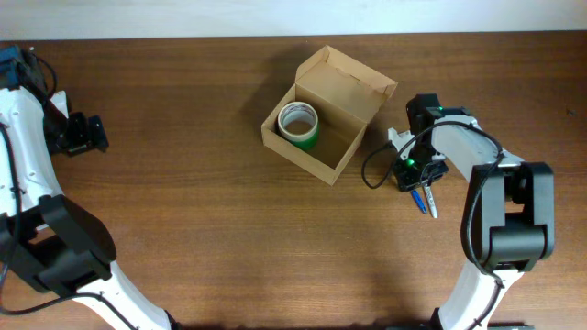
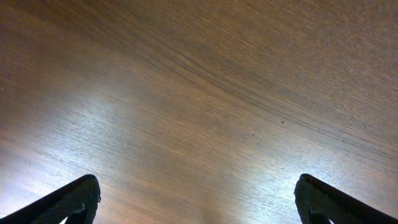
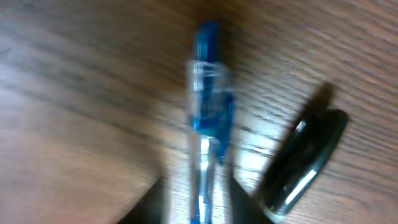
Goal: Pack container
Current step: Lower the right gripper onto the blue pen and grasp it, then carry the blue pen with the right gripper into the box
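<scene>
The container (image 1: pixel 344 87) sits just toward 12 o'clock of the table (image 1: pixel 229 238) centre, flap lid up, and there's a green tape roll (image 1: pixel 299 122) inside. At its 4 o'clock, the right gripper (image 1: pixel 418 183) straddles a blue pen (image 3: pixel 208 118) lying beside a dark pen (image 3: pixel 305 162), but the blur hides whether it has clamped. Way out at 9 o'clock, the left gripper (image 2: pixel 199 208) is spread wide over bare wood.

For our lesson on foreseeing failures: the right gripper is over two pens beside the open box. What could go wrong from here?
The dark pen lies beside the blue pen at the right gripper; closing could catch or flick it.
The raised flap of the container faces that gripper and might be bumped in carrying.
The green tape roll fills one end; a pen dropped there may stick out.
</scene>
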You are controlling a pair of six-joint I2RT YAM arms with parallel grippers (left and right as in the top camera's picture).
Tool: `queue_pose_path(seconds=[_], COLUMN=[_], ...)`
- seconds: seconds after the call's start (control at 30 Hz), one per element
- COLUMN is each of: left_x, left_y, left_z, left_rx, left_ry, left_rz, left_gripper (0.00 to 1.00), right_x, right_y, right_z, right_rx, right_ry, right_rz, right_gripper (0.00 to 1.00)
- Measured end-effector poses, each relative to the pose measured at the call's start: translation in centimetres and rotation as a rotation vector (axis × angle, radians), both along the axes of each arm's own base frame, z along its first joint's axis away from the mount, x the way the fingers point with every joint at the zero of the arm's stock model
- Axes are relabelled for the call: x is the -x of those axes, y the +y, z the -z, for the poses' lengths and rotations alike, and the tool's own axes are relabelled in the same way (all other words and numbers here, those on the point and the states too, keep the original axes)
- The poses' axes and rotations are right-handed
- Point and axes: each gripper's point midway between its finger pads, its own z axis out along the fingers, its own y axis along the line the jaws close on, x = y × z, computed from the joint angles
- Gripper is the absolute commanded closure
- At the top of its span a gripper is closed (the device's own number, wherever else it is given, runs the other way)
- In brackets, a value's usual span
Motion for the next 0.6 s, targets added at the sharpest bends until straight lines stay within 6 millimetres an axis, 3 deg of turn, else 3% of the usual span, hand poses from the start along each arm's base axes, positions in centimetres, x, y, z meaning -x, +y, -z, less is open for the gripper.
queue_pose_path(seconds=[0.03, 0.27, 0.4, 0.53, 0.6], left_x=[0.0, 0.0, 0.0, 0.0, 0.0], left_y=[0.0, 0.0, 0.0, 0.0, 0.0], left_z=[0.0, 0.0, 0.0, 0.0, 0.0], left_rx=[0.000, 0.000, 0.000, 0.000, 0.000], left_ry=[0.000, 0.000, 0.000, 0.000, 0.000], left_rz=[0.000, 0.000, 0.000, 0.000, 0.000], left_gripper=[0.00, 0.00, 0.00, 0.00, 0.00], right_x=[-0.1, -0.3, -1.2, -4.3, -6.3], right_y=[-0.2, 0.1, 2.5, 4.5, 5.0], right_z=[0.0, -0.1, -0.8, -4.8, -8.7], right_rx=[0.009, -0.002, -0.141, -0.256, -0.288], right_ry=[-0.003, -0.008, -0.028, -0.106, -0.176], right_rz=[0.012, 0.058, 0.059, 0.067, 0.089], right_gripper=[0.96, 0.96, 0.96, 0.96, 0.96])
